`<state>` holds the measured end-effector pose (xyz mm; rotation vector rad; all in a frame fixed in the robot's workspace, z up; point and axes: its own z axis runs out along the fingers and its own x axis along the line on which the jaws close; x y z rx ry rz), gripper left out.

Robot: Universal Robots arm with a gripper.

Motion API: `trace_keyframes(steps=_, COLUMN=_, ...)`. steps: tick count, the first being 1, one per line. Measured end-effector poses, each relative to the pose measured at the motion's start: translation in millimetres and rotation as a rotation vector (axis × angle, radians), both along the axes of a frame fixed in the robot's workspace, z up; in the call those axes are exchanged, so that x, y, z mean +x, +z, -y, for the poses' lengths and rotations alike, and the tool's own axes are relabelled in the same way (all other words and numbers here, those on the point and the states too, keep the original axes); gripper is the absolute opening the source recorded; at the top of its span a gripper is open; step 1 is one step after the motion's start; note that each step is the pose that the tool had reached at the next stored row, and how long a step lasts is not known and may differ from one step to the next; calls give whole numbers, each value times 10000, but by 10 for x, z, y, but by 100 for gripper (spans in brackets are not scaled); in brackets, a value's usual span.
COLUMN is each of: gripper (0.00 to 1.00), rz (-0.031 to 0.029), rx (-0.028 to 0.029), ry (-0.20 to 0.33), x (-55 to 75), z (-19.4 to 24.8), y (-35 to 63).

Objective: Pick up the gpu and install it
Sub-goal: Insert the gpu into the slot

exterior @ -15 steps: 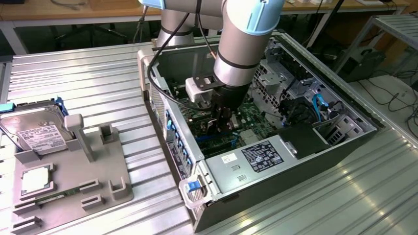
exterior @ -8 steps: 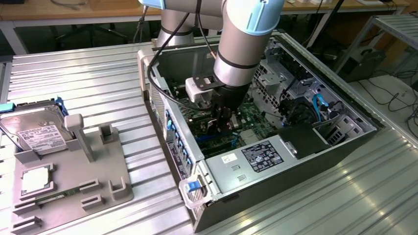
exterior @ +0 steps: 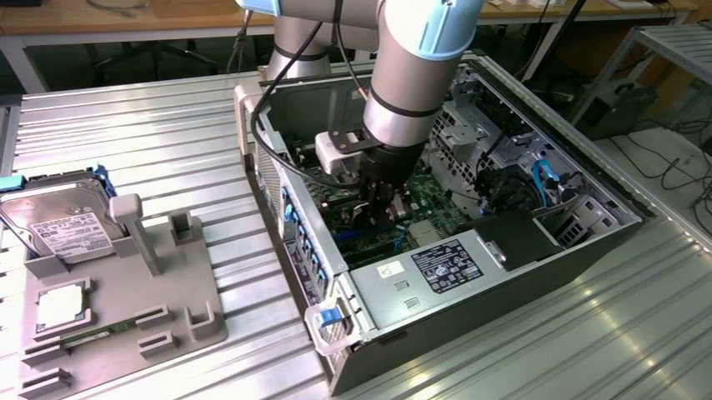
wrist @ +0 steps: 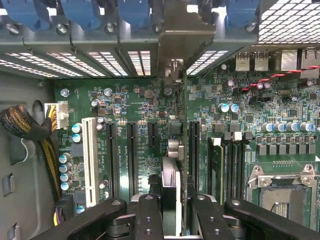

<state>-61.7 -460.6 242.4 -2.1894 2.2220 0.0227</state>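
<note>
The arm reaches down into the open computer case point(exterior: 292, 250), with my gripper point(exterior: 378, 204) low over the green motherboard point(exterior: 362, 237). In the wrist view the gripper point(wrist: 175, 217) is shut on the gpu point(wrist: 171, 185), a thin card held on edge between the two black fingers point(wrist: 149, 215). The card runs along the line of the black expansion slots point(wrist: 132, 157), and its metal bracket end point(wrist: 173, 70) points at the case's rear slot openings. I cannot tell whether its lower edge touches a slot.
A grey fixture tray point(exterior: 200, 308) at the exterior view's left holds a silver hard drive point(exterior: 62, 225), a square chip point(exterior: 62, 304) and a memory stick point(exterior: 89, 337). Inside the case are the power supply point(exterior: 445, 267), a white slot point(wrist: 90, 160), a braided cable bundle point(wrist: 20, 125) and the processor socket point(wrist: 282, 192).
</note>
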Motion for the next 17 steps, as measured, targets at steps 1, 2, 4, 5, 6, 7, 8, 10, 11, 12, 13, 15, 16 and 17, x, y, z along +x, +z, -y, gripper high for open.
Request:
trace_keyframes(steps=1, gripper=28, rz=0, rx=0, ry=0, x=0, z=0, y=0)
trace_keyframes(steps=2, gripper=28, rz=-1, rx=-1, ry=0, x=0, z=0, y=0)
trace_keyframes(steps=4, gripper=28, rz=0, rx=1, ry=0, x=0, z=0, y=-1)
trace_keyframes(steps=5, gripper=28, rz=0, rx=1, ry=0, x=0, z=0, y=-1)
trace_keyframes(steps=6, gripper=28, rz=0, rx=1, ry=0, x=0, z=-1, y=-1)
trace_keyframes(steps=7, gripper=28, rz=1, rx=3, ry=0, x=0, z=-2, y=-2)
trace_keyframes(steps=8, gripper=28, rz=1, rx=3, ry=-1, x=0, z=-3, y=-2)
trace_keyframes(steps=10, gripper=28, rz=1, rx=2, ry=0, x=0, z=-2, y=-2)
trace_keyframes(steps=11, gripper=28, rz=0, rx=1, ry=0, x=0, z=-2, y=-2)
trace_keyframes(steps=12, gripper=28, rz=0, rx=0, ry=0, x=0, z=-2, y=-1)
trace_keyframes(steps=13, gripper=28, rz=-1, rx=-2, ry=0, x=0, z=-2, y=-1)
trace_keyframes(steps=15, gripper=28, rz=-1, rx=-12, ry=0, x=0, z=-2, y=-1)
trace_keyframes(steps=16, gripper=28, rz=0, rx=-21, ry=0, x=0, z=-3, y=-1)
trace_keyframes(steps=17, gripper=28, rz=0, rx=-33, ry=-1, x=0, z=-4, y=-1)
